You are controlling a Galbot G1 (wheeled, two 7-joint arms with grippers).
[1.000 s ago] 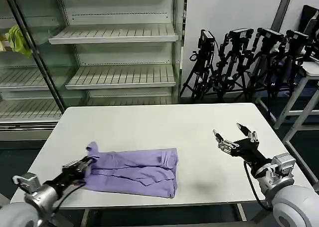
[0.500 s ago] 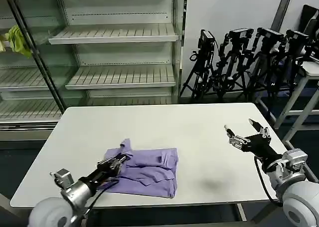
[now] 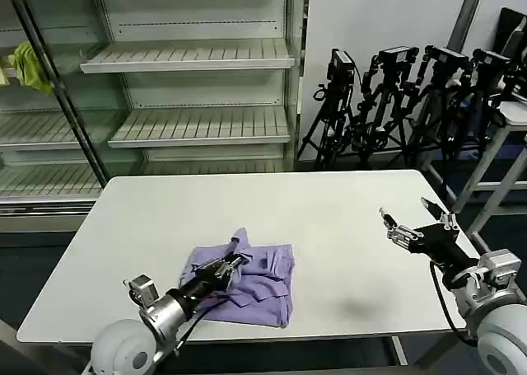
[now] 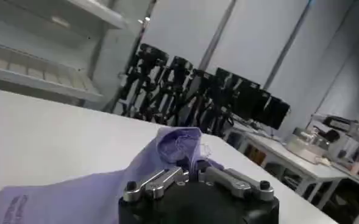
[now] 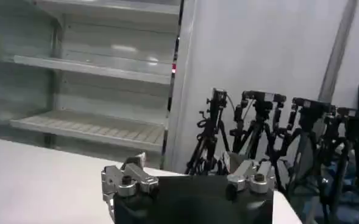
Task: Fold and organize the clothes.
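Left hand (image 3: 233,264) clenched on T-shirt (image 3: 262,280) edge, carried further rightward; right hand (image 3: 409,220) spread, retreated

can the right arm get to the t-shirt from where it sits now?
Probably yes. The right gripper hangs open over the table's right side, and only bare tabletop lies between it and the lavender T-shirt. The left gripper is shut on the shirt's raised edge, so crowding there is possible.

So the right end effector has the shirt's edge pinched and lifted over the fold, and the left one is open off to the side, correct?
No, the arms are swapped. The head view shows the left end effector pinching the shirt and lifting its edge over the fold; the left wrist view shows fabric bunched between its fingers. The right end effector is the open one, off to the side above the table.
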